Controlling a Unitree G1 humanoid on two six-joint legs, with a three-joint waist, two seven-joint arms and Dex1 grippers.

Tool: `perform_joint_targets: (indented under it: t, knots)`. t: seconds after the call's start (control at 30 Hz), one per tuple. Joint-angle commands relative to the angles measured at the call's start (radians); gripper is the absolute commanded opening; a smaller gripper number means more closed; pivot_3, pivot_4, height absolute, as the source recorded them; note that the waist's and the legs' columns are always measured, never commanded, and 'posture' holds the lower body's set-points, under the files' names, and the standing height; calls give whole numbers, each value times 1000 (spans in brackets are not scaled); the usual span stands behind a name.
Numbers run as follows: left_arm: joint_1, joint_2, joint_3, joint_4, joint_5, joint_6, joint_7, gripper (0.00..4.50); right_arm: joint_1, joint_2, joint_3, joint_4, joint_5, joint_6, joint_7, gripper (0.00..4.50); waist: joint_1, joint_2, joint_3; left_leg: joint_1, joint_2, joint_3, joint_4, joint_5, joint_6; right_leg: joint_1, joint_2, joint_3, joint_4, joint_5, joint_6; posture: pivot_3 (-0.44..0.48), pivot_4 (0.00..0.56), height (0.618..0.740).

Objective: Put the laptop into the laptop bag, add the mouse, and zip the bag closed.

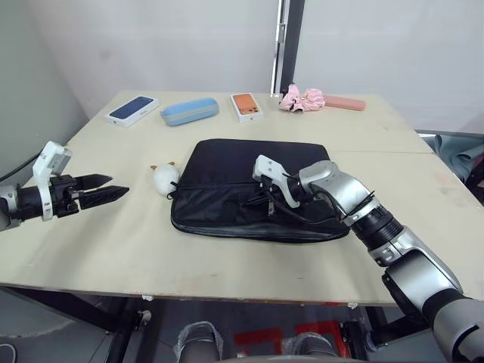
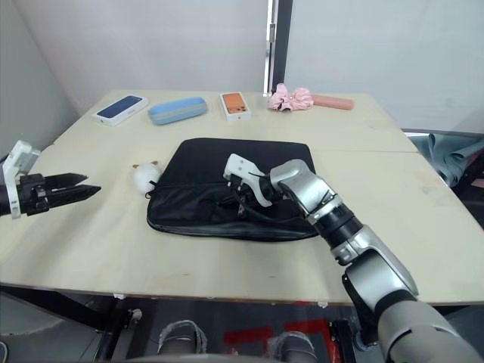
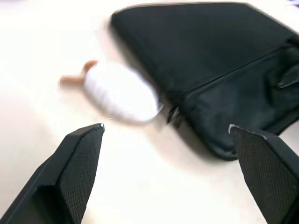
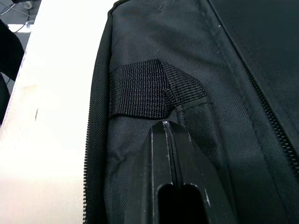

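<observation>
Right wrist view — right end effector point(image 4: 169, 128) closed, on laptop bag point(image 4: 243, 56) | writing unreadable

Both arms: silver-grey rounded shells with black ribbed joint rings, black cable looped at the right wrist, white angular wrist housings, left gripper point(image 1: 106, 189) and right gripper point(image 4: 170, 133) each with two tapered black fingers, textured pads on the left's.
</observation>
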Motion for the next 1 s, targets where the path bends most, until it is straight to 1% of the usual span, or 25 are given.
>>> perform_joint_targets:
  t: [0.03, 0.13, 0.17, 0.23, 0.3, 0.4, 0.47, 0.53, 0.6, 0.7, 0.83, 1.0]
  knots:
    - [52, 2, 95, -81, -26, 16, 16, 4500, 8, -6, -31, -38, -4, 7, 0, 29, 2, 0, 0, 0, 0, 0, -1, 0, 0, 0, 0, 0, 0, 0, 0, 0, 150, 740]
    - [101, -19, 124, -123, -35, 24, 28, 4500, 12, -1, -30, -35, -3, 9, -2, 29, 2, 0, 0, 0, 2, 0, -1, 0, -1, 0, 2, -1, 0, 0, 0, 0, 150, 740]
    - [86, -38, 120, -130, -41, 33, 54, 4500, 12, 0, -30, -30, -4, 8, -2, 29, 3, 0, 0, 1, 2, 0, -1, 0, -1, 0, 2, -1, 0, 0, 0, 0, 150, 740]
    - [36, -73, 106, -132, -49, 42, 106, 4500, 12, -1, -28, -22, -8, 0, 2, 29, 6, 0, 0, 1, 3, 0, 0, 0, -1, 0, 2, -1, 2, 0, -1, 0, 150, 740]
    - [-76, -113, 73, -79, -66, 102, 178, 4500, 5, -2, -31, -8, -12, -4, 3, 29, 11, 0, 0, 1, 3, 0, 1, 0, -1, 1, 2, -1, 3, 0, -1, 0, 150, 740]
    - [-200, -148, -24, 3, -19, 120, 212, 4500, 7, -13, -26, -8, -23, -15, 11, 29, 10, 0, 0, 1, 4, -1, 2, 0, -1, 0, 2, -2, 6, 0, -1, 0, 150, 740]
    - [-300, -174, -99, 105, 33, 121, 240, 4500, 8, -12, -30, -4, -26, -10, 8, 29, 8, 0, 0, 2, 3, -1, 3, 0, -2, 1, 2, -1, 7, 0, -1, 0, 150, 740]
    - [-423, -212, -156, 262, 97, 104, 290, 4500, 10, -11, -34, -4, -30, -9, 2, 29, 7, 0, 0, 2, 3, -1, 3, 1, -2, 1, 2, -1, 7, 0, -1, 0, 150, 740]
    - [-524, -247, -196, 403, 149, 69, 313, 4500, 14, -14, -42, -13, -30, -3, -6, 29, 6, -1, 0, 1, 3, -1, 4, 1, -3, 1, 2, -1, 6, 0, -1, 0, 150, 740]
    - [-639, -289, -242, 586, 226, -10, 344, 4500, 21, -19, -56, -27, -31, 11, -24, 29, 7, -1, -1, 0, 3, -2, 4, 1, -3, 1, 3, -1, 4, 0, -1, 0, 150, 740]
    - [-752, -332, -263, 771, 287, -94, 340, 4500, 15, -1, -102, -2, -29, 20, -81, 29, 10, -1, 0, -1, 3, -2, 3, 1, -3, 1, 3, -2, 3, 0, -1, 0, 150, 740]
    - [-812, -381, -279, 889, 340, -156, 325, 4500, 22, -16, -136, 4, -24, 32, -96, 29, 17, -1, 0, 0, 3, -3, 3, 1, -3, 2, 2, -3, 3, 0, -1, 0, 150, 740]
